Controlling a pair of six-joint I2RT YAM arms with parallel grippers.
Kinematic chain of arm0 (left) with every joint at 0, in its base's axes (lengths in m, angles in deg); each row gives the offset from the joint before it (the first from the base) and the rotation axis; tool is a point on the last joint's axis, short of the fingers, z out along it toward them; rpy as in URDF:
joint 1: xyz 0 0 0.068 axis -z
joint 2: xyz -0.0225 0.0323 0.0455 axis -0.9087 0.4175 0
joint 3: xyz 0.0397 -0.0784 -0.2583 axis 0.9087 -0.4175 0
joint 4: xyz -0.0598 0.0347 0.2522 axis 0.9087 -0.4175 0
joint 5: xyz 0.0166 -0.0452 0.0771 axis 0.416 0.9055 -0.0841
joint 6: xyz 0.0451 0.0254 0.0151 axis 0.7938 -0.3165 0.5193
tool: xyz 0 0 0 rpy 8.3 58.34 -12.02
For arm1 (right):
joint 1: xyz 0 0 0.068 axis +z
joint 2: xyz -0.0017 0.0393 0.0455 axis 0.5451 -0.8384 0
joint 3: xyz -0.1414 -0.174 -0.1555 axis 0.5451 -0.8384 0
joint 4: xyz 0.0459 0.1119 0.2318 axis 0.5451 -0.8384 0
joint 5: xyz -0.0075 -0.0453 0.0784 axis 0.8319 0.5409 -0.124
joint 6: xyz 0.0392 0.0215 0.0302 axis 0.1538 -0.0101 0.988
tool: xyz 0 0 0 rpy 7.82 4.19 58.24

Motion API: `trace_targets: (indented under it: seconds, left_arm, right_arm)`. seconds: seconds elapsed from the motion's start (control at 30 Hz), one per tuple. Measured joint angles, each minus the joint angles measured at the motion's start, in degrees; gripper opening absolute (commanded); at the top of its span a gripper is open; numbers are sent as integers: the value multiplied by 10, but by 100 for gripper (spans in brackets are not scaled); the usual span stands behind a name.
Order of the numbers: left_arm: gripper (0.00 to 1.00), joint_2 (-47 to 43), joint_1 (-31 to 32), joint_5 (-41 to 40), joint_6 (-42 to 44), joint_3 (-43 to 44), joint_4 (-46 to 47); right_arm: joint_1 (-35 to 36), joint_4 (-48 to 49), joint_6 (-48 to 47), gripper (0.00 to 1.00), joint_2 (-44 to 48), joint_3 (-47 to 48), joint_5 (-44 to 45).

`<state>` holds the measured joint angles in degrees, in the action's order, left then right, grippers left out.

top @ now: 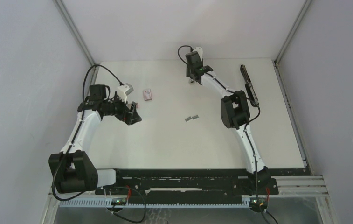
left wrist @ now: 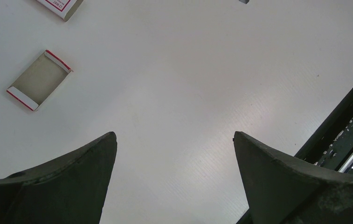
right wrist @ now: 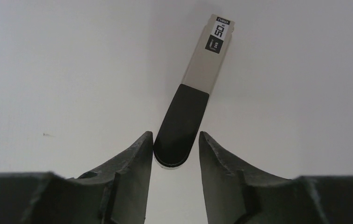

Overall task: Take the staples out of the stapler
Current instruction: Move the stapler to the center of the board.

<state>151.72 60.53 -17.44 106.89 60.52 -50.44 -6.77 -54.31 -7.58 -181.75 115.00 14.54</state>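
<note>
We see a white surface (top: 165, 144) with two arms reaching over it. A long black thing (top: 249, 85) lies at the far right, and no arm touches it.

At the far middle, the right fingers (right wrist: 132, 154) sit on both sides of the black end of a grey piece (right wrist: 197, 86). They are very close to it, but they do not pinch it yet.

The left fingers (left wrist: 86, 158) are wide apart and hold nothing. They hang over a bare spot near the box (top: 148, 94) and its open tray (left wrist: 39, 80).

The staples (top: 191, 118), two short grey strips, lie flat in the middle of the surface, between the arms and apart from all else. So we think some of the job is done. We cannot see if more staples are left to take out.
</note>
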Motion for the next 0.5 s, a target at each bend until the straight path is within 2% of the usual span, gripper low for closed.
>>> trace_targets:
  seconds: [0.5]
  left_arm:
    - [100,-6,0,1,0,0,0]
  right_arm:
    - [-16,-10,8,41,13,-29,-11]
